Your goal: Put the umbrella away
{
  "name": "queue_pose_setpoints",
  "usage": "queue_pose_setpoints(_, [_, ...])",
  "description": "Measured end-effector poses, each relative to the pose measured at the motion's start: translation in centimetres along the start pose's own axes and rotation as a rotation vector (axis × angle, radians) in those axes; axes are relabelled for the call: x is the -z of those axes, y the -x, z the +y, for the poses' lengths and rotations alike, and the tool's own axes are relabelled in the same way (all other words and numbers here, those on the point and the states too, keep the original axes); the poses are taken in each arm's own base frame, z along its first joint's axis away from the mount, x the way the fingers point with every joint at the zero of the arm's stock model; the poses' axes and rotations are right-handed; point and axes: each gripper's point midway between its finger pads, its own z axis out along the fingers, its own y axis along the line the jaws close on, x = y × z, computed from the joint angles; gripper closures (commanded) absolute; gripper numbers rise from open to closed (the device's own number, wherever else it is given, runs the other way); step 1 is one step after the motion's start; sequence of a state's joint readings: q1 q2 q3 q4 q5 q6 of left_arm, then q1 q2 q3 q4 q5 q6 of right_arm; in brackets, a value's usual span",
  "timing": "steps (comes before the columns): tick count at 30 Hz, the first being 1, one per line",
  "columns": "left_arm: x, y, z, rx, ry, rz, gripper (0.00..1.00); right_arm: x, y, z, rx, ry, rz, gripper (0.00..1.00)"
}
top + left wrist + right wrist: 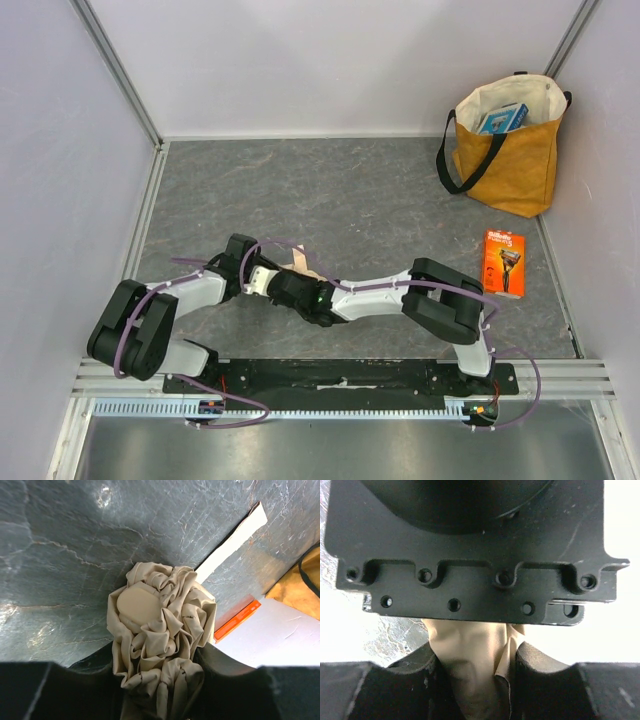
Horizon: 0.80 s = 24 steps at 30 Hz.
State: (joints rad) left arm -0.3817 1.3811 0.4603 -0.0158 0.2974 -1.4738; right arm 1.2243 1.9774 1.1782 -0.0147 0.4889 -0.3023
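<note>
Cream fabric of the umbrella [160, 625] bunches between the fingers [75, 690] of left gripper [159, 667] and right gripper [477, 667], both clamped on it nose to nose, likely to keep the canopy gathered for stowing.

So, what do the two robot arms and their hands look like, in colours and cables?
Both arms look the same: the left arm and the right arm have white links between bulky black joints, with thin purple cables looped along them. The left hand and right hand are matte black. Both arms stand on a long black base plate.
</note>
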Motion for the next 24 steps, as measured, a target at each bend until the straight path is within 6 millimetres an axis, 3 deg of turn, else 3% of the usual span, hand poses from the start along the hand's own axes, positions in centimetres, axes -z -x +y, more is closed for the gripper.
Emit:
queue_pose_setpoints(1, [0.0, 0.0, 0.0, 0.004, 0.001, 0.0, 0.98, 0.0, 0.0, 0.1, 0.001, -0.003, 0.0, 1.0])
queue_pose_setpoints(7, [-0.2, 0.1, -0.1, 0.01, -0.004, -0.001, 0.98, -0.1, -0.1, 0.2, -0.002, -0.012, -0.02, 1.0])
queue_pose_setpoints(8, [-0.3, 0.1, -0.2, 0.008, -0.009, 0.0, 0.92, -0.2, -0.1, 0.2, -0.003, -0.013, -0.023, 1.0])
queue_pose_setpoints(9, [-0.4, 0.1, -0.3, 0.007, -0.015, 0.001, 0.61, -0.2, -0.2, 0.2, -0.001, -0.016, -0.025, 1.0])
queue_pose_setpoints(10, [-0.5, 0.1, -0.4, 0.002, -0.029, 0.004, 0.45, -0.3, -0.3, 0.1, -0.004, -0.019, -0.028, 1.0])
queue_pose_setpoints(11, [-0.5, 0.1, -0.5, 0.0, -0.038, 0.004, 0.14, -0.3, -0.3, 0.0, -0.007, -0.019, -0.03, 1.0])
queue_pose_setpoints(12, [-0.6, 0.1, -0.6, -0.004, -0.046, 0.004, 0.09, -0.3, -0.4, 0.0, -0.017, -0.014, -0.04, 1.0])
queue_pose_setpoints(15, [0.2, 0.0, -2.8, -0.034, -0.139, -0.002, 0.08, -0.3, -0.7, -0.3, -0.077, 0.009, -0.07, 1.0])
queue_pose_setpoints(24, [1.6, -0.6, -0.9, -0.128, -0.206, -0.029, 0.06, -0.2, -1.5, -0.7, -0.264, 0.145, -0.184, 1.0])
